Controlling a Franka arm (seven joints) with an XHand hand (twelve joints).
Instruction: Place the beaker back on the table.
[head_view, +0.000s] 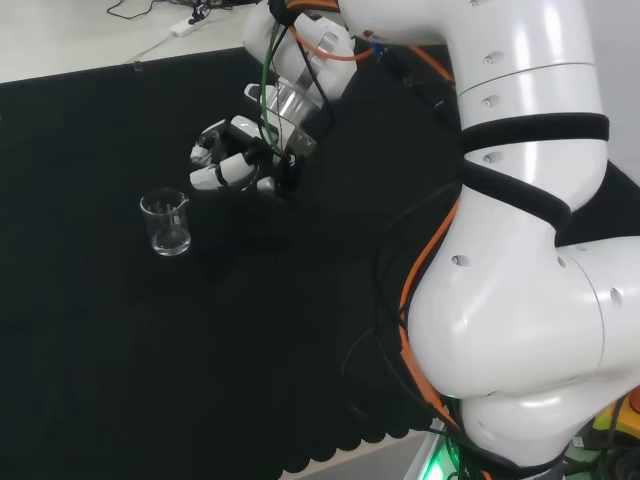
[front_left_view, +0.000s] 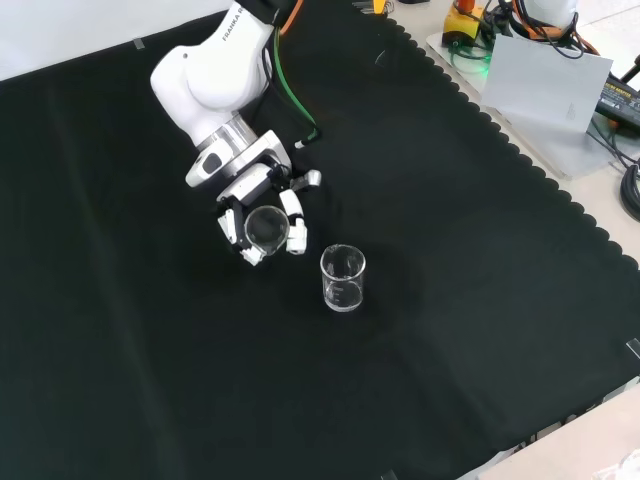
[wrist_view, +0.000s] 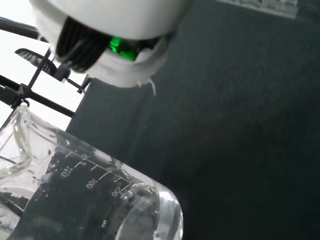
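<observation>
In the front view the hand (front_left_view: 262, 205) has its fingers curled round a clear glass beaker (front_left_view: 266, 228) that lies tilted, its round end facing the camera, just above the black cloth. The wrist view shows this beaker (wrist_view: 90, 195) close up with its printed scale, lying at a slant. A second clear beaker (front_left_view: 343, 278) stands upright on the cloth just right of the hand in the front view. In the head view that upright beaker (head_view: 166, 222) stands below and left of the hand (head_view: 240, 160); the held glass is hard to make out there.
The arm's white links (head_view: 520, 250) take up the right of the head view, with orange cables along them. The cloth's scalloped edge (front_left_view: 520, 150) runs along the right in the front view, with a grey box (front_left_view: 545, 85) and cables beyond it.
</observation>
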